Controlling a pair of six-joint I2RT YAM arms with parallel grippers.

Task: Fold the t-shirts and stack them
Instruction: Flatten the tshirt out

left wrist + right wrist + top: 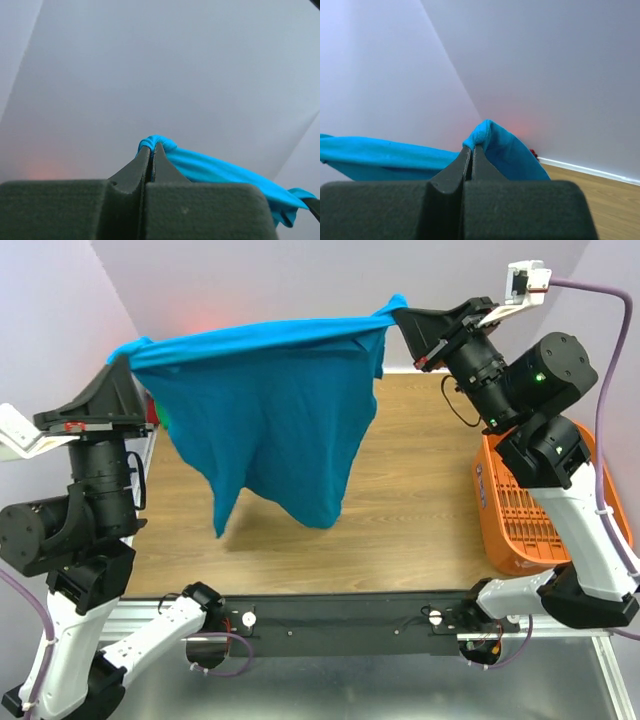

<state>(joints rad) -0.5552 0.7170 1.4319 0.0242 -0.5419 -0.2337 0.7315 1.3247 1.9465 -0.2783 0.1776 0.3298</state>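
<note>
A teal-blue t-shirt hangs spread in the air above the wooden table, stretched between both arms, its lower edge dangling just over the boards. At the shirt's upper left corner my left gripper is shut on a bunch of the cloth. The left wrist view shows that gripper pinching the teal-blue t-shirt, which runs off to the right. My right gripper is shut on the upper right corner. In its own view the right gripper nips a fold of the shirt.
An orange slotted basket stands at the table's right edge under the right arm. A sliver of green shows behind the shirt's left edge. Grey walls close the back and sides.
</note>
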